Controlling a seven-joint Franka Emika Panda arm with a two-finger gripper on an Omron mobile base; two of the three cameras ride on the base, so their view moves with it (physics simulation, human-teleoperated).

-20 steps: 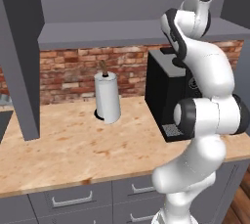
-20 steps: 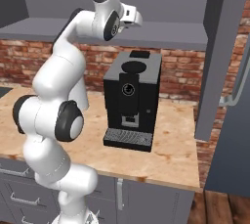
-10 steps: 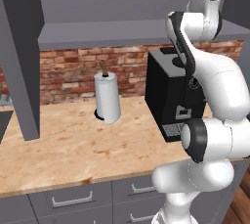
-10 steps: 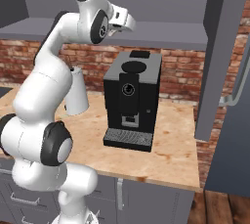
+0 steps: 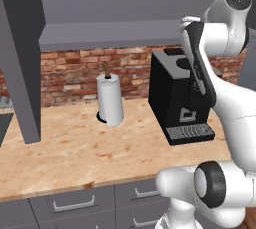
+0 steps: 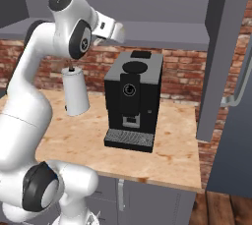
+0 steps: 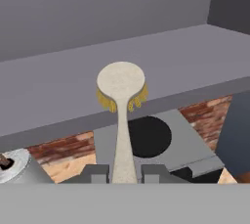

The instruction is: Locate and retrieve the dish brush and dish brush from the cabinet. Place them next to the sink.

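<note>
Pincer (image 7: 124,173) tight on cream-handled dish brush (image 7: 122,105).

One cream-handled dish brush (image 7: 120,101), one black coffee machine (image 5: 180,98), one paper towel roll (image 5: 110,99), one grey wall cabinet (image 5: 115,35), one wooden tabletop (image 5: 80,148), several drawer handles (image 5: 73,204).

Left base view: from behind the arm's left, looking forward and down over the wooden counter (image 5: 75,153).
Right base view: from behind the arm's right, same counter, nearer the coffee machine (image 6: 132,101).
Shared: coffee machine, paper towel roll (image 5: 110,99), brick wall (image 5: 70,75).
Hand view: close, looking along the gripper at the cabinet's shelf board (image 7: 58,91).
</note>
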